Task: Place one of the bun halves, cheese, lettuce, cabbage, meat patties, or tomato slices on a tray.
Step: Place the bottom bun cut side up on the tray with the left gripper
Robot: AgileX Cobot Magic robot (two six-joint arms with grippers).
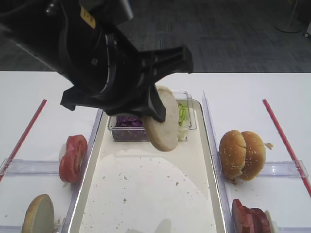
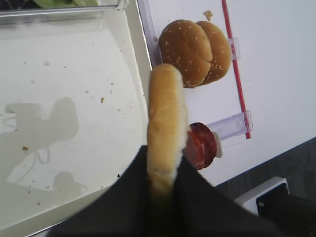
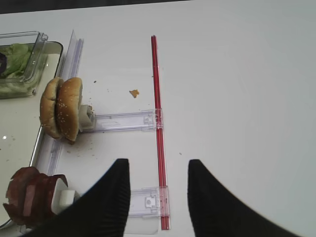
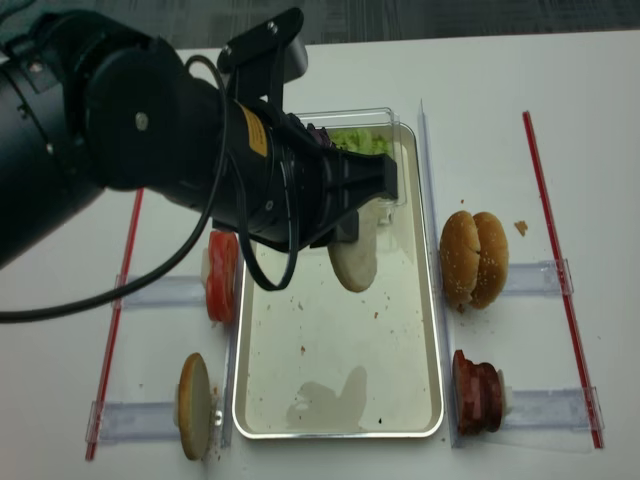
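**Left tool holds a flat bun half above the tray**

The left tool [image 2: 165, 185] is clamped on the flat bun half [image 1: 163, 121], its two dark fingers pressed against either face of the bun. The bun hangs on edge, pale cut face showing in the high view, tan crust edge upward in the left wrist view. It is off the tray [image 1: 146, 194], held in the air over the tray's far part, just in front of the clear plastic box [image 1: 187, 104]. That box sits at the tray's far end and holds purple cabbage [image 1: 127, 121] on the left and green lettuce [image 1: 182, 114] on the right.

The tray's floor is cream-white and speckled with crumbs, with the arm's shadow cast on it.

The right tool [image 3: 158, 195] hangs with its jaws apart and nothing between them, above the white surface [image 3: 247, 98] near a red strip [image 3: 157, 98].

Right of the tray, two sesame-seeded bun halves [image 1: 241, 154] stand on edge together in a clear holder, and meat patties [image 4: 476, 390] stand nearer the camera. Left of the tray, tomato slices [image 1: 73, 158] stand on edge, and another flat bun half [image 1: 38, 213] stands nearer still.
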